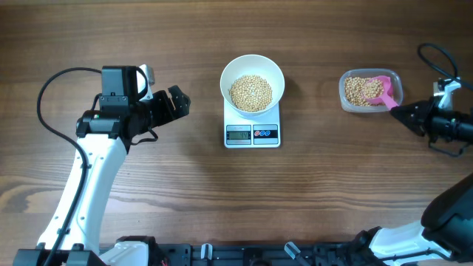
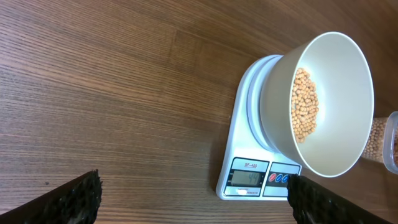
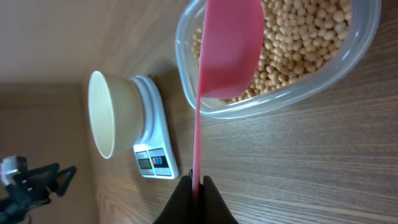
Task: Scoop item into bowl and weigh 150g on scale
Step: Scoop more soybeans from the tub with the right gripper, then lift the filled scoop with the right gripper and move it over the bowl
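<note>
Surface: brown wood-grain desk (image 1: 236,199), seen from above.

Scale (image 1: 252,134): white, oblong, about mid-desk between the left and right edges, a little toward the far edge. Its display (image 1: 238,134) and buttons face the near edge. The digits are blurred but seem to start with 44.

Bowl (image 1: 228,74): white, upright, on the scale's platform, overhanging its far side. A layer of tan beans (image 1: 251,93) covers the bottom, well below the rim.

Tub (image 1: 343,92): clear plastic, toward the desk's right edge, level with the bowl and well apart from it. It holds more of the same beans.

Scoop (image 1: 381,90): pink, its head inside the tub over the beans and its handle slanting out over the tub's near-right corner. It is loaded with beans.

Right gripper (image 1: 403,113): clamped on the end of the scoop handle. The wrist view shows both fingers pressed against the thin handle.

Left gripper (image 1: 181,103): jaws spread wide and holding nothing, to the left of the scale and apart from it, pointing toward bowl and scale.
</note>
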`<state>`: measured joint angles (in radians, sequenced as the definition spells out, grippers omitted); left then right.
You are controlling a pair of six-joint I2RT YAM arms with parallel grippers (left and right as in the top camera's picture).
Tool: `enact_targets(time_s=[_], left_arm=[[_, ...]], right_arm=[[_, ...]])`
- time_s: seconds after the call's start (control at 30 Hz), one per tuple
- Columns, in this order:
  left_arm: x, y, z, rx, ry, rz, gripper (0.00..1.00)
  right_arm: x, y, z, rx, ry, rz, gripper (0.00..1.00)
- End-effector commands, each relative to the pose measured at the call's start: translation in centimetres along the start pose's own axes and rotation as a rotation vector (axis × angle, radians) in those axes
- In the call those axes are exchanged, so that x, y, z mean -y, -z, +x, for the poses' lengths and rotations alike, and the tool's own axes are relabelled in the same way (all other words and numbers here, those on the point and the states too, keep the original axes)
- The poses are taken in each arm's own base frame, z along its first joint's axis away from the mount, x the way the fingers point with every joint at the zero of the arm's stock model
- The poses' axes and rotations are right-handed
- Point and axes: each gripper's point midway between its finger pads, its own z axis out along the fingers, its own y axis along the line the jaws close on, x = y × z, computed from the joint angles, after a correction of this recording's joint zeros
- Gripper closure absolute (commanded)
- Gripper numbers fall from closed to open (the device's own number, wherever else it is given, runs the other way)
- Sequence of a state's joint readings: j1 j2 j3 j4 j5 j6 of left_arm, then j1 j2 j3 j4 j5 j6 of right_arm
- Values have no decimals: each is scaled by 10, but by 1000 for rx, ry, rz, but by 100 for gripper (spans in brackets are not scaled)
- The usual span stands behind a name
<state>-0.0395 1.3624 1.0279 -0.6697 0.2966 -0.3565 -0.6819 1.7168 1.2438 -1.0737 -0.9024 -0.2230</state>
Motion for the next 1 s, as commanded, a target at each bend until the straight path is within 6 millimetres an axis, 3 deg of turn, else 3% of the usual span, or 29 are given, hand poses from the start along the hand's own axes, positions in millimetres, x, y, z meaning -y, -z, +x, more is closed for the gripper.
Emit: enact_targets(time_s=[0.0,0.2,0.47,0.67,0.97], left_arm=[[2,2,-6,14,-14,-3,0],[2,2,-6,14,-14,-3,0],[2,2,-6,15,-14,-3,0],[2,2,-6,14,-14,-3,0],[2,2,-6,14,-14,-3,0]], right_arm=[[-8,6,-5,44,7,-114,96],[3,21,-5,80,-44,-112,96],[-5,27,-3,95,-28,-170,96],[-33,35,-10,148,-8,-331,96],[-44,39,-9,157,-28,-395,96]])
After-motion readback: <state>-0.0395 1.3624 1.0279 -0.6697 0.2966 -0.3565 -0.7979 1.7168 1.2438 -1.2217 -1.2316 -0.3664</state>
